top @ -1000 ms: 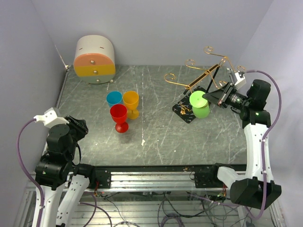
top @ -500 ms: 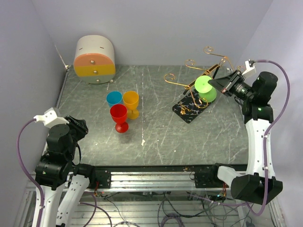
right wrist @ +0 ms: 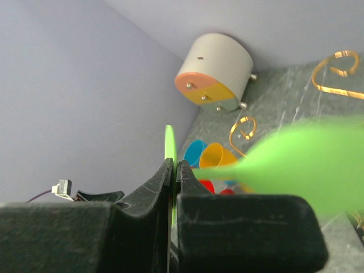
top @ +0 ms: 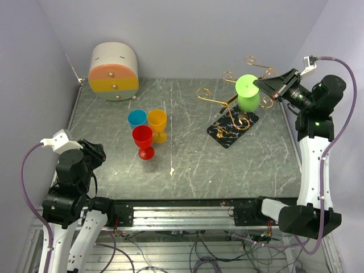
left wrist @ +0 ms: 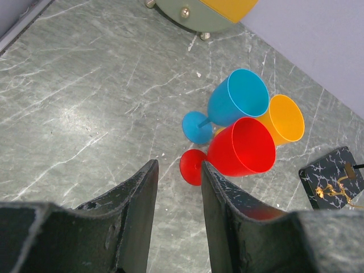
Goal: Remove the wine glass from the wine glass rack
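The green wine glass [top: 248,94] hangs upside down, foot uppermost, held in the air over the back right of the table. My right gripper [top: 264,84] is shut on its flat green foot [right wrist: 169,142]; the blurred green bowl [right wrist: 307,165] fills the right of the right wrist view. The wine glass rack [top: 227,102], gold wire arms with scroll ends, stands on its black square base [top: 232,129] just below and left of the glass. Several gold scrolls show around and behind the glass. My left gripper [top: 94,151] is open and empty near the front left [left wrist: 179,168].
A red glass [top: 143,141], a blue glass [top: 136,118] and an orange glass [top: 157,124] stand together at mid left, also in the left wrist view [left wrist: 242,145]. A round white box with pink and yellow drawers [top: 114,71] sits at the back left.
My right gripper has risen and moved back with the green glass, keeping it foot-up. The rack still rests flat on its base. The left arm has not moved.
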`<state>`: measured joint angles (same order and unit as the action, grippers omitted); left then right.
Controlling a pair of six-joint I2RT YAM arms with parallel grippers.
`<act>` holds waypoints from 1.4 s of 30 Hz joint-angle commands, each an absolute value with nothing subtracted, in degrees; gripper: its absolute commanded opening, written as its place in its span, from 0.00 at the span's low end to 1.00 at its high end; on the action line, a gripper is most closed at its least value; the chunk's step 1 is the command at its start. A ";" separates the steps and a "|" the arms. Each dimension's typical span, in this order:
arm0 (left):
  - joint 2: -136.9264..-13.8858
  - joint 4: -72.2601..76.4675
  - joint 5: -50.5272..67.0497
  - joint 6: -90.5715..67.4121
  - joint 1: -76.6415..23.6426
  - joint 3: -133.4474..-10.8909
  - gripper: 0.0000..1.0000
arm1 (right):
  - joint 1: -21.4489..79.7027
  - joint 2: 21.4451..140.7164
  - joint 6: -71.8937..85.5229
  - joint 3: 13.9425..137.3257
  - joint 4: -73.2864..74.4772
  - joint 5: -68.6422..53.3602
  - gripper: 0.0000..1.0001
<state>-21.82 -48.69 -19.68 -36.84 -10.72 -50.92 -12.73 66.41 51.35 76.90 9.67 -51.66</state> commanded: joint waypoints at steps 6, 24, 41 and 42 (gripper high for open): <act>-21.96 -46.86 -19.02 -36.42 -11.05 -50.92 0.49 | -9.79 63.59 57.92 82.93 -8.03 -58.66 0.00; -33.47 -50.22 4.66 -45.41 -11.07 -62.64 0.92 | 39.14 73.52 4.67 99.70 25.57 -17.94 0.00; -25.79 -34.02 29.72 -74.66 -11.07 -52.12 0.90 | 68.00 63.20 -17.49 66.78 0.01 12.91 0.00; -25.59 -31.85 31.18 -76.50 -11.07 -50.69 0.90 | 69.34 62.79 -18.68 65.39 -1.73 14.02 0.00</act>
